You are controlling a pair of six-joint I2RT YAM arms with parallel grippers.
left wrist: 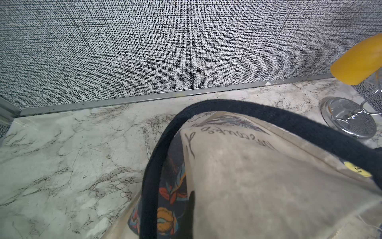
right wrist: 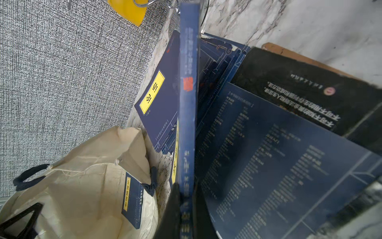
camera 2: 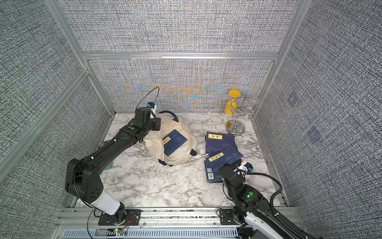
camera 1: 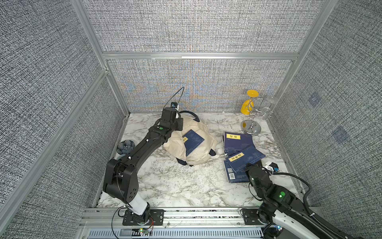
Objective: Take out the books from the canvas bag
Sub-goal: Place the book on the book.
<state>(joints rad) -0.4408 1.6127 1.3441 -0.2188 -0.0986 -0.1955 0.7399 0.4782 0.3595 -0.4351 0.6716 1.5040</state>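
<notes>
Currently, left gripper (camera 1: 174, 125) clenched on cream canvas bag (camera 1: 198, 155), navy book (camera 1: 193, 142) partly tucked in its folds, right gripper (right wrist: 186, 196) pinching tilted book (right wrist: 187, 103) edgewise over other books (camera 1: 237, 141).

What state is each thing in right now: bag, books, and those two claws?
canvas bag: slumped, mouth open.
book in bag: lying in the mouth, partly showing.
held book: out, tilted, one edge lifted.
other books: out, piled on the table.
glass rack: upright.
left gripper: shut on the canvas bag.
right gripper: shut on the held book.
</notes>
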